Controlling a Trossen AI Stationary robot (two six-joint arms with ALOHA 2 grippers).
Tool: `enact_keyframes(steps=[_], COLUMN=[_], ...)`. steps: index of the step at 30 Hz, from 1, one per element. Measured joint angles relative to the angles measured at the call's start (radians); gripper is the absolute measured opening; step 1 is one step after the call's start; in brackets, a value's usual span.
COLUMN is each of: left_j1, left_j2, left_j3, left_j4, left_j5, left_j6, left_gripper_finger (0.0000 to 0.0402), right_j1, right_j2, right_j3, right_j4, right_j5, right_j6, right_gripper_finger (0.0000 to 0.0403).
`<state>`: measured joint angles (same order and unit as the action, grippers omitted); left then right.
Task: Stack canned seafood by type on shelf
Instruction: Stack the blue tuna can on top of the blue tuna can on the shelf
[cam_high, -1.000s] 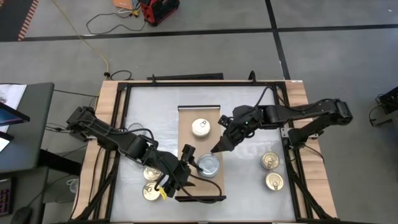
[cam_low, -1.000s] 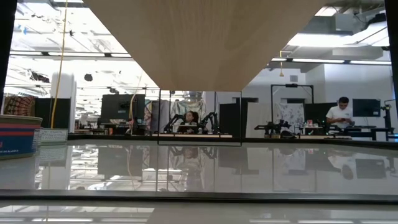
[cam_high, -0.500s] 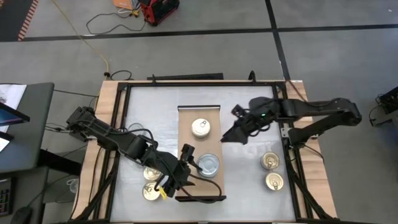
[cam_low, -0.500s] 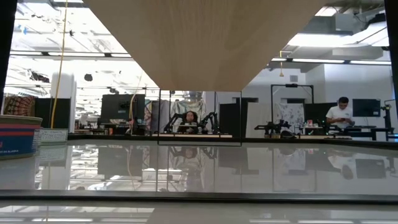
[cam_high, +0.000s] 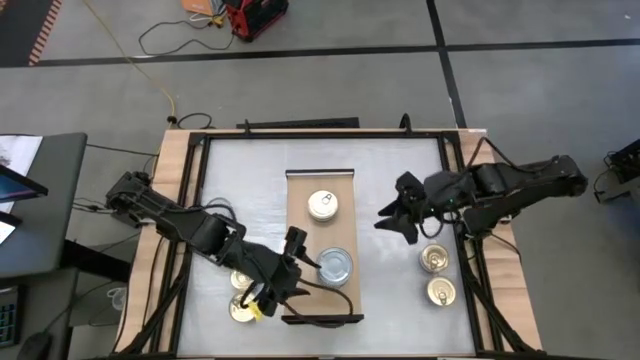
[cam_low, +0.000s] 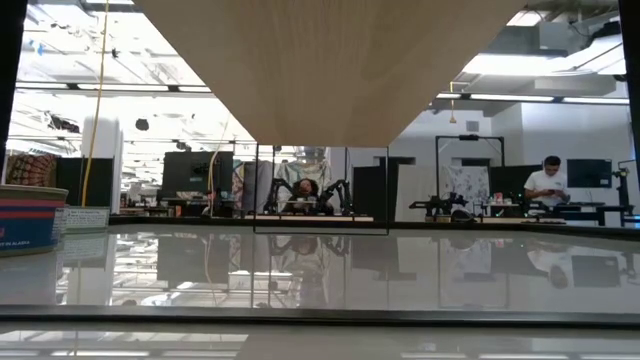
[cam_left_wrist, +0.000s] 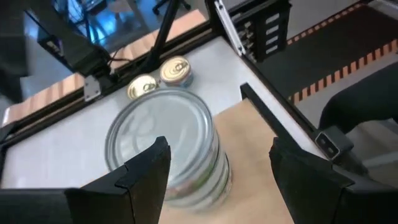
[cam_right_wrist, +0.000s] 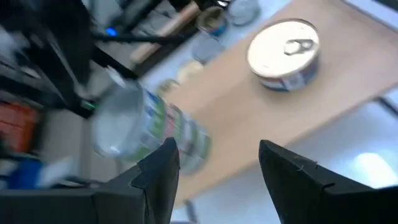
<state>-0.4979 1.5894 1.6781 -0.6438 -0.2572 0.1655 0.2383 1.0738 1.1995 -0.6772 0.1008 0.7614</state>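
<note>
The light-wood shelf (cam_high: 305, 190) lies in the middle of the table. On it a pale-lidded can (cam_high: 322, 205) stands toward the far end. A stack of silver-lidded cans (cam_high: 336, 265) stands toward the near end. My left gripper (cam_high: 298, 264) is open just left of that stack; in the left wrist view one finger is in front of the stack (cam_left_wrist: 165, 146), seen from a little above. My right gripper (cam_high: 392, 222) hovers open beyond the shelf's right edge, empty. The right wrist view shows the pale-lidded can (cam_right_wrist: 284, 53) and the blurred stack (cam_right_wrist: 146, 130) ahead of it.
Two gold-lidded cans (cam_high: 433, 259) (cam_high: 440, 292) stand on the white tabletop at the near right. Two more (cam_high: 241, 281) (cam_high: 240, 308) sit at the near left, partly under my left arm. Dark trim (cam_high: 322, 319) ends the shelf's near side.
My right gripper has pulled away from the silver stack toward the table's right edge, rising and rolling as it went; its fingers stayed open. My left gripper has risen slightly beside the stack. The cans have not moved.
</note>
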Motion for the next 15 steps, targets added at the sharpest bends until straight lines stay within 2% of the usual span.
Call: enact_keyframes(steps=[5,8,12,15], left_j1=[-0.077,-0.135,-0.164,-0.155], left_j2=[-0.028,-0.076,-0.184,-0.264], left_j3=[-0.009,-0.060,-0.187,-0.288], left_j4=[-0.057,-0.079,-0.080,-0.104], left_j5=[-0.187,-0.313,-0.370,-0.402], left_j6=[-0.009,-0.052,-0.256,-0.455], left_gripper_finger=[0.0261,0.0261,0.0261,0.0261], right_j1=[0.119,0.175,0.230,0.241], right_j2=[0.012,-0.004,-0.026,-0.029], right_j3=[-0.009,-0.051,-0.145,-0.220], right_j4=[-0.124,-0.123,-0.082,-0.030], right_j5=[0.202,0.269,0.335,0.343], right_j6=[-0.033,-0.034,-0.015,-0.013], right_gripper_finger=[0.0245,0.0245,0.0245,0.0244])
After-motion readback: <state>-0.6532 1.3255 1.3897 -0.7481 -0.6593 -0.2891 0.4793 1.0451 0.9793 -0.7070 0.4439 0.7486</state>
